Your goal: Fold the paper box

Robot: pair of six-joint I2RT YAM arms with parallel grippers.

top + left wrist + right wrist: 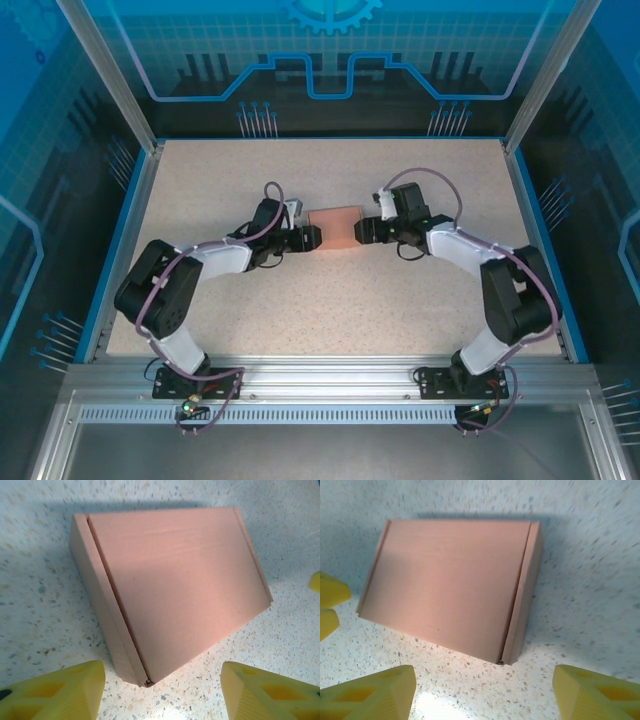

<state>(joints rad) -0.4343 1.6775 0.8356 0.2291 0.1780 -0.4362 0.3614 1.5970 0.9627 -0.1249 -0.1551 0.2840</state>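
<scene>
The paper box (335, 226) is a closed, flat salmon-orange rectangle lying on the speckled table between the two arms. In the left wrist view the paper box (170, 590) lies just ahead of my left gripper (162, 692), whose yellow fingers (55, 692) stand wide apart with bare table between them. In the right wrist view the paper box (452, 585) rests ahead of my right gripper (485, 692), also open and apart from the card. From above, the left gripper (310, 238) sits at the box's left end and the right gripper (366, 230) at its right end.
The speckled table (330, 300) is bounded by a blue rim (125, 230) and metal frame posts. The left gripper's yellow fingertips (330, 605) show at the left edge of the right wrist view. Open table lies in front of and behind the box.
</scene>
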